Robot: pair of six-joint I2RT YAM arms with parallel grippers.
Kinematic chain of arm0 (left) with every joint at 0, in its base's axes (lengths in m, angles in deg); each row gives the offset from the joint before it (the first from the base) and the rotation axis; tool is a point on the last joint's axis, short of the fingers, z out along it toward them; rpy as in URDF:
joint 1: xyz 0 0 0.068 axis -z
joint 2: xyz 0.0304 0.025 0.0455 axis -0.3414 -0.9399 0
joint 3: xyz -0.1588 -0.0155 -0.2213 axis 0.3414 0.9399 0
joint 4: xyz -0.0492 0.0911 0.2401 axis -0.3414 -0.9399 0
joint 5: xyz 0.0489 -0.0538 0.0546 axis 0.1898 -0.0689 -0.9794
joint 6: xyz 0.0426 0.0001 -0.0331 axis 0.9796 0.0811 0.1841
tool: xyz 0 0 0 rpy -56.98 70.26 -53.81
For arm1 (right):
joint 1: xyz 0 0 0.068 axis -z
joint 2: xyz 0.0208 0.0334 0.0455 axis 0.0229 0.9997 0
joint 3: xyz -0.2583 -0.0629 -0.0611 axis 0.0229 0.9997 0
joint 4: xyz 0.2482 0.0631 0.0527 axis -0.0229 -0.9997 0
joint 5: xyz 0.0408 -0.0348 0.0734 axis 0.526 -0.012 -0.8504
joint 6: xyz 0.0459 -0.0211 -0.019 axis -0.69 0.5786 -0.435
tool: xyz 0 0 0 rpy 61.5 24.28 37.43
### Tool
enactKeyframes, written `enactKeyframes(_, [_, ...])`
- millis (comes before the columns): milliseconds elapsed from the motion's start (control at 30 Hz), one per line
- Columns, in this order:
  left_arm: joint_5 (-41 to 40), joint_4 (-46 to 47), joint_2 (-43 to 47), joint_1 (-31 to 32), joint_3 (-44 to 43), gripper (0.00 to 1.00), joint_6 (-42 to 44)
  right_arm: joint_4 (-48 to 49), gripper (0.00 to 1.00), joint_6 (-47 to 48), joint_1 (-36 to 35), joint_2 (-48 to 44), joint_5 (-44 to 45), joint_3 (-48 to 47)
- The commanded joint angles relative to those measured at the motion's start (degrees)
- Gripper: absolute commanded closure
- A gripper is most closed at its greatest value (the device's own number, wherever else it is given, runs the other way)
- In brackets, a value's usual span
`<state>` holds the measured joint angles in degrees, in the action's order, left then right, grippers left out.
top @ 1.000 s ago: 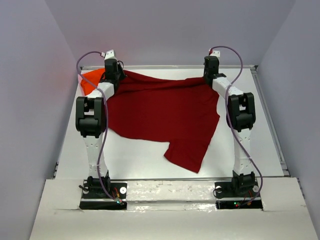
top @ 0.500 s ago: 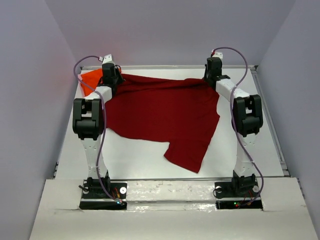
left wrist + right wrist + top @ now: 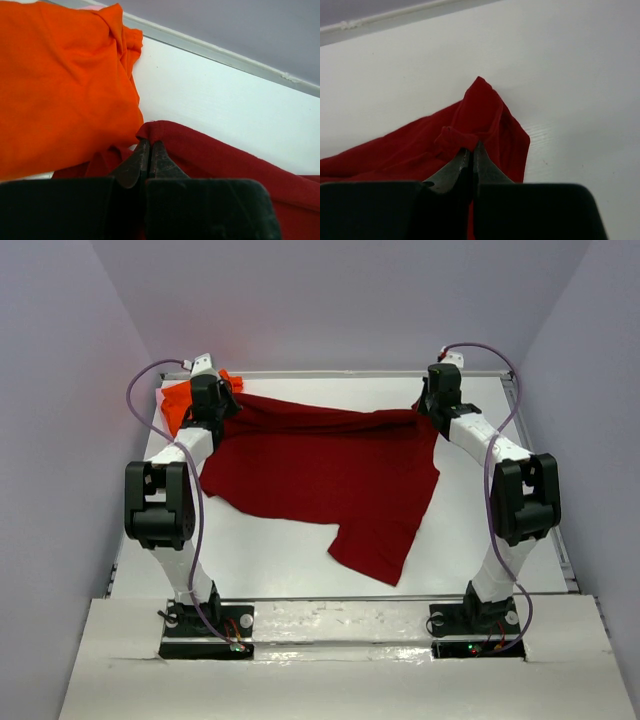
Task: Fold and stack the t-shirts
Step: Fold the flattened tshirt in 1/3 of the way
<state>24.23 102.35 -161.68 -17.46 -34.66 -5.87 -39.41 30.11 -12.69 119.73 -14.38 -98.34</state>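
Observation:
The dark red t-shirt [image 3: 320, 470] lies spread across the table's middle, its far edge stretched between both grippers and its near corner trailing toward the front. At the far left, my left gripper [image 3: 222, 405] is shut on a fold of the red cloth [image 3: 200, 150] next to the orange t-shirt [image 3: 60, 85]. That orange t-shirt [image 3: 178, 400] sits bunched in the far left corner, partly hidden behind the left arm. At the far right, my right gripper [image 3: 425, 412] is shut on the red shirt's corner [image 3: 480, 115].
The white table [image 3: 280, 550] ends in a raised rim [image 3: 330, 373] along the back and a rail [image 3: 540, 480] down the right side. Grey walls stand close on three sides. Both arm bases sit at the near edge.
Both grippers moved outward, the left one leftward and the right one rightward, pulling the red shirt's far edge tauter. Both arms' elbows swung outward and lower.

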Motion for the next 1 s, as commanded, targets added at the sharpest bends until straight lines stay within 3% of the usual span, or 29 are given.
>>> enactKeyframes(0, [-1.1, -0.3, 3.3, -0.5, 2.6, 1.00, -1.6, -0.5, 1.00, -2.0, -1.2, -4.2, -1.1, 3.3])
enactKeyframes(500, [0.8, -9.7, 1.1, 0.4, 4.1, 1.00, -3.9, -2.5, 1.00, -4.3, -2.2, -4.0, -5.6, 6.6])
enactKeyframes(600, [0.7, -16.4, -0.7, 0.5, 0.7, 1.00, -3.8, -3.2, 0.98, -4.4, -2.8, -4.2, -8.0, 6.7])
enactKeyframes(667, [0.6, -18.0, 0.6, 0.5, -0.6, 1.00, -4.2, -3.7, 0.72, -4.3, -2.8, -5.2, -8.1, 7.2])
enactKeyframes(700, [-1.5, -18.6, 1.5, 0.5, -0.6, 0.90, -4.7, -3.8, 0.50, -4.3, -2.8, -6.7, -8.0, 8.1])
enactKeyframes(800, [-1.3, -17.4, 7.2, 0.4, 0.4, 0.85, -5.8, -2.5, 0.26, -4.1, -2.8, -9.5, -8.2, 10.2])
enactKeyframes(900, [-1.7, -17.4, 13.0, 0.0, 0.4, 0.78, -6.7, -2.0, 0.16, -3.9, -2.8, -11.9, -7.7, 10.8])
enactKeyframes(967, [-2.2, -17.4, 17.2, -0.3, 0.6, 0.74, -7.4, -1.8, 0.15, -3.9, -2.8, -12.7, -8.8, 10.6])
